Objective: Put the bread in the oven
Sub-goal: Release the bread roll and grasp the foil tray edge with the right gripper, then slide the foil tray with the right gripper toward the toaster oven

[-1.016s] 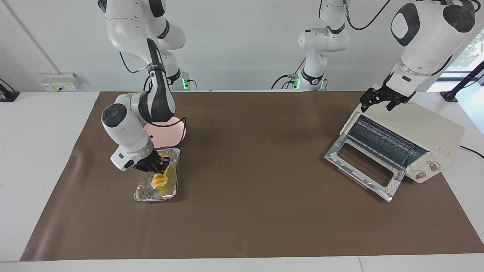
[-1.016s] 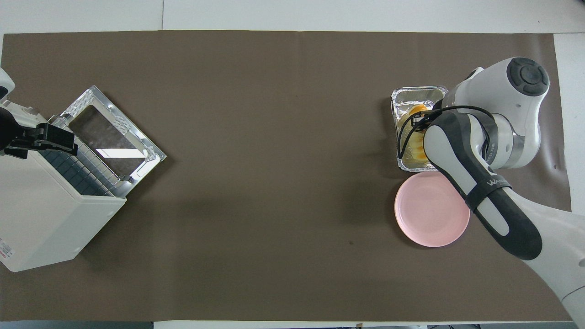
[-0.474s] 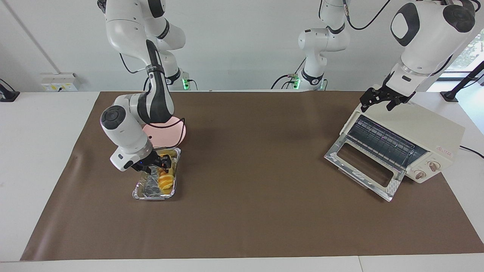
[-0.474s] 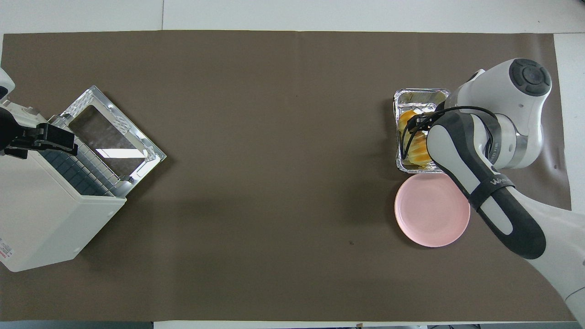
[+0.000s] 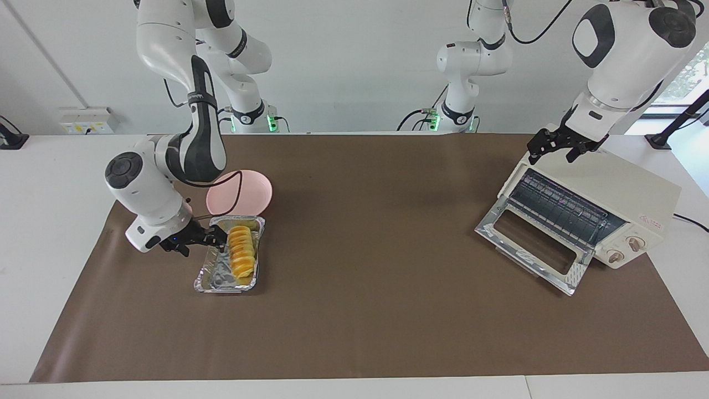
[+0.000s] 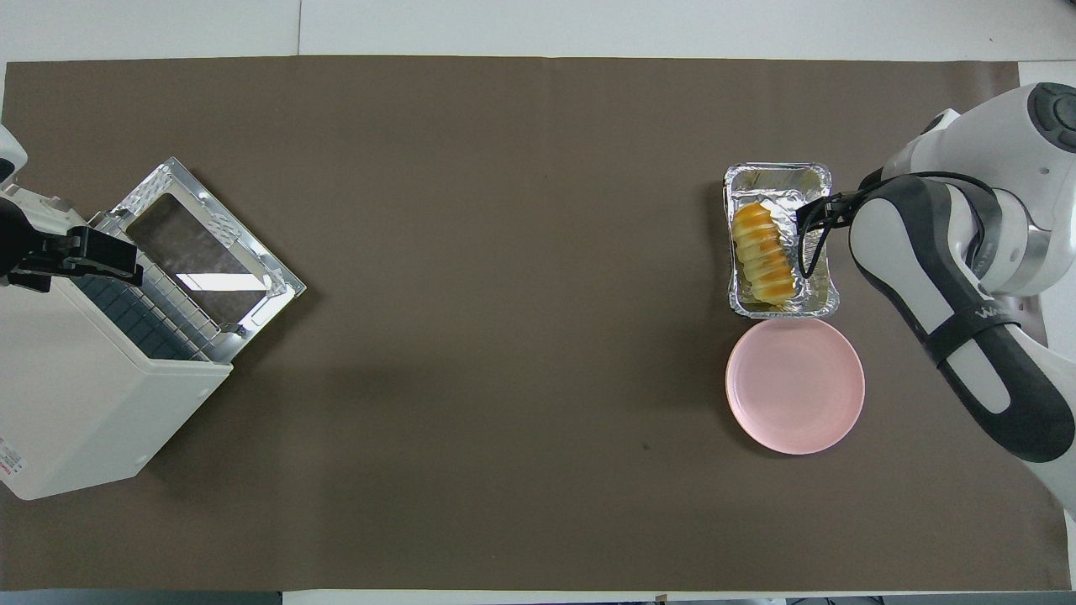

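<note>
The yellow-orange ridged bread [image 5: 242, 258] lies flat in the silver foil tray [image 5: 213, 281]; the overhead view shows the bread [image 6: 762, 254] in the tray [image 6: 777, 174] too. My right gripper [image 5: 217, 239] is open and empty, low beside the tray's edge toward the right arm's end of the table, apart from the bread. It also shows in the overhead view [image 6: 814, 210]. The cream oven [image 5: 626, 191] stands at the left arm's end with its glass door [image 5: 532, 244] dropped open. My left gripper [image 5: 554, 151] waits open over the oven's top front edge.
A pink round plate [image 5: 243, 191] lies next to the tray, nearer to the robots. A brown mat [image 5: 376, 221] covers the table. In the overhead view the oven [image 6: 76, 403], its open door [image 6: 202, 252] and the plate [image 6: 794, 386] show.
My right gripper let go of the bread, which settled flat in the tray, and drew away toward the right arm's end of the table. The left arm has not moved.
</note>
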